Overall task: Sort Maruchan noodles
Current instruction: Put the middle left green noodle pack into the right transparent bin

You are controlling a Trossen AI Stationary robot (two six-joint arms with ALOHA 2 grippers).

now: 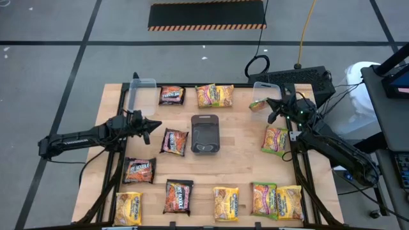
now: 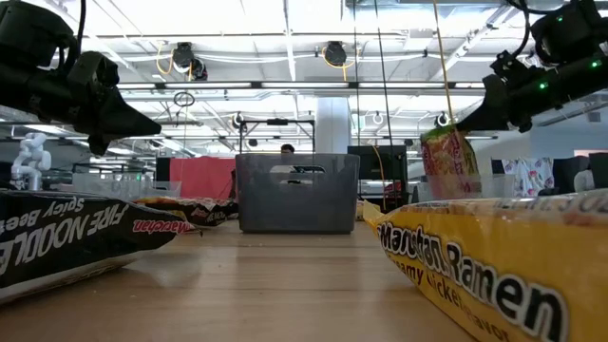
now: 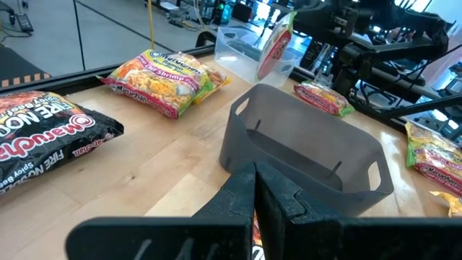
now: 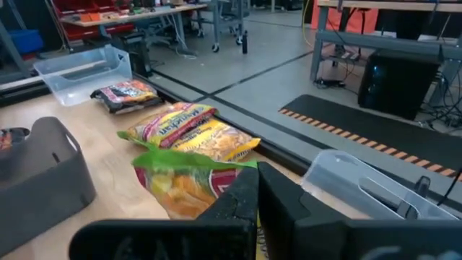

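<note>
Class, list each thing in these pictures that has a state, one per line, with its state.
Right gripper: shut on a green-edged packet, lifted beside the right clear tub.
Left gripper: shut, holding nothing, above the table.
Grey tray: upright, no packets inside.
Left clear tub: empty.
Other packets: lying flat.

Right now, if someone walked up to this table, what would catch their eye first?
The right gripper, shut on a green-edged noodle packet, holds it in the air beside the clear tub at the far right corner. More Maruchan packets ring a dark grey tray at the table's middle.
</note>
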